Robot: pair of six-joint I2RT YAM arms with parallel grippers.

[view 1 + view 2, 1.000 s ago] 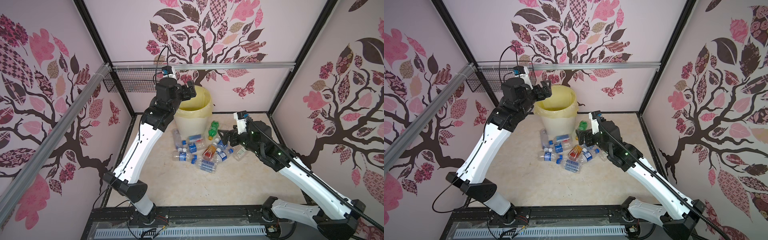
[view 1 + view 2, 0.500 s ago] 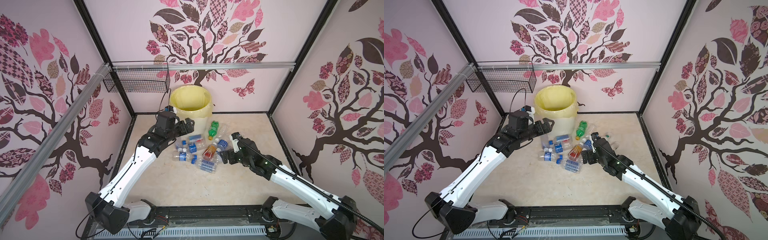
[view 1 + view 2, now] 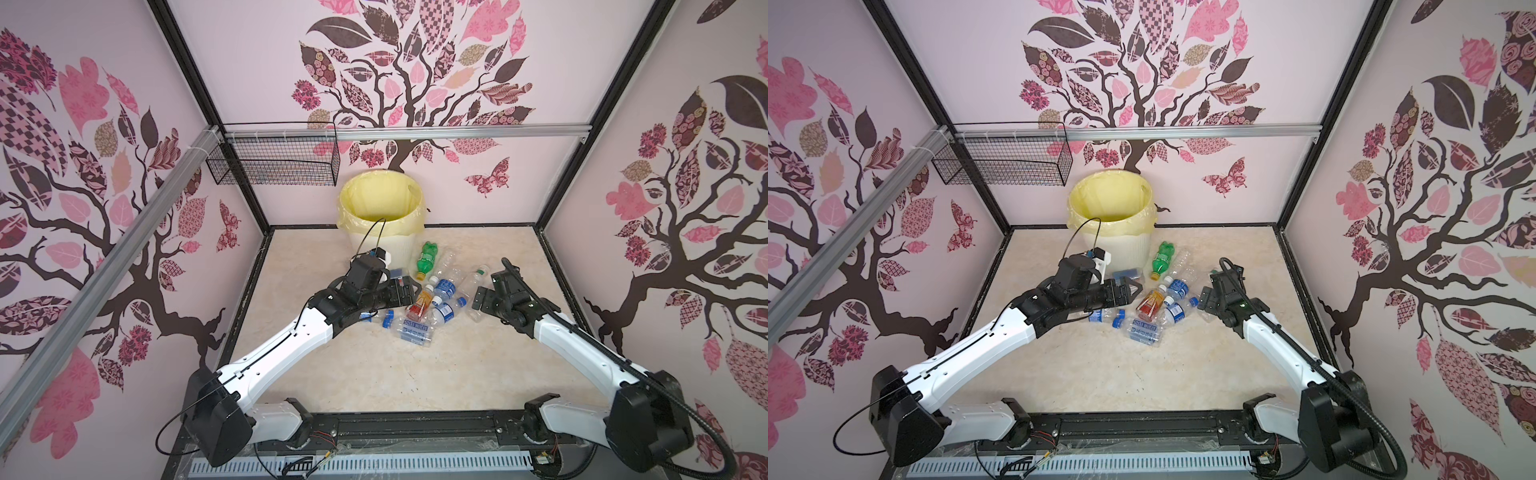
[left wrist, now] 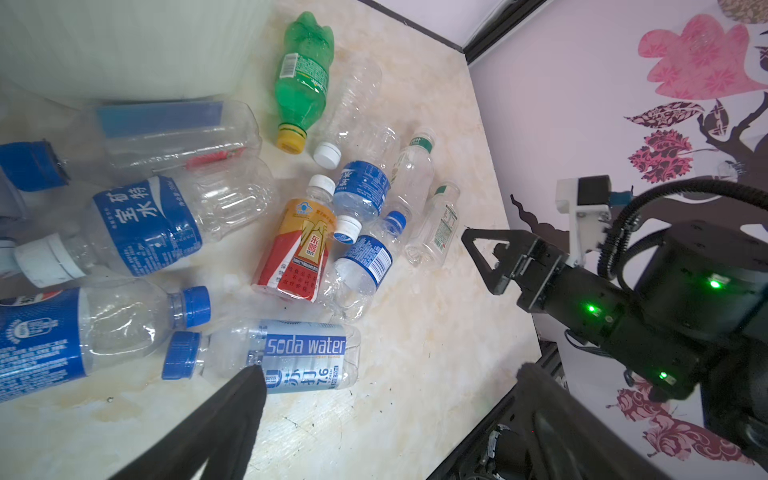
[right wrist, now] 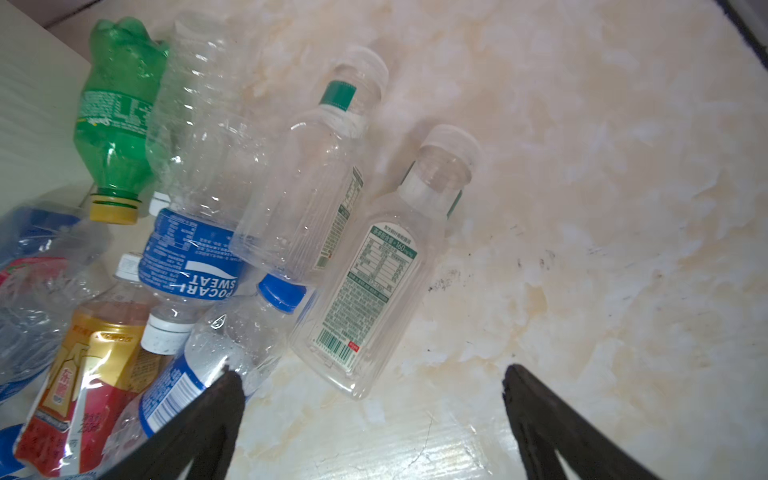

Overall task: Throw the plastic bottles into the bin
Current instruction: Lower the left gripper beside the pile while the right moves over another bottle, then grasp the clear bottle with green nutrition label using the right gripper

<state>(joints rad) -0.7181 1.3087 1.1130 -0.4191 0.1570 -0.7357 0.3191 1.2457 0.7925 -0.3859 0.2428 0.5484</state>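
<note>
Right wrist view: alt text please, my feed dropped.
The right gripper, open and empty, points at a clear green-labelled bottle lying on the marbled table. More bottles crowd beside it, including a green bottle near the bin.

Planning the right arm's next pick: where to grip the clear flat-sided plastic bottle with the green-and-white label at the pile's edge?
Grip the clear flat-sided bottle probably at its labelled mid-body, across the width, from above: it lies flat, label up, with bare floor on its outer side, though the blue-capped bottle crowds the inner side.
</note>
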